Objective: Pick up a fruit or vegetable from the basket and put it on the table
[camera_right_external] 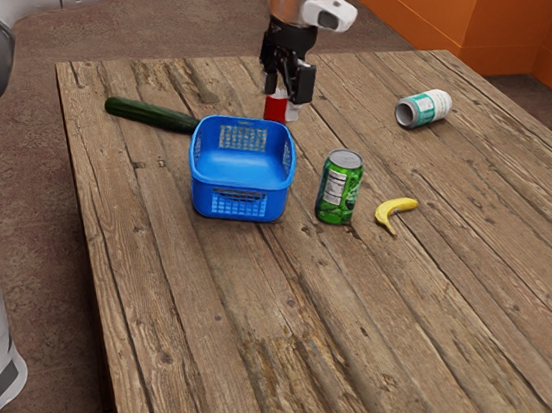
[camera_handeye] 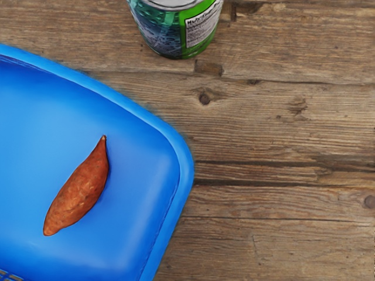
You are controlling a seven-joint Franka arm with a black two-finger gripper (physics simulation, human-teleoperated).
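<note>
Hanging over the brown plank table (camera_right_external: 203, 346), my black two-finger pincer (camera_right_external: 289, 95) stood spread, pinching nothing. The reddish-brown, tapered sweet potato (camera_handeye: 77, 196) lay aslant on the floor of the blue plastic basket (camera_right_external: 246, 205), near a rounded corner but apart from the wall.

That corner looked like the main hazard: coming down off line, a finger could have landed on the rim and tipped or shoved the basket. A grip near a pointed end might have let the potato twist or slip out, and its rounded body could have rolled on the smooth plastic. The upright green metal can (camera_right_external: 339, 188) stood near the basket, where a wide swing might have toppled it. A low sideways move could also have knocked the red-and-white item (camera_right_external: 275, 109) by my fingertips. The yellow banana (camera_right_external: 395, 211) and the long dark green cucumber (camera_right_external: 151, 115) lay outside the basket, so choosing either would have missed the task.

The green can carried a white panel of small print, its heading probably "Nutrition Facts"; I could make out no brand. The white-and-teal can (camera_right_external: 425, 109), on its side, bore lettering too small to read.
</note>
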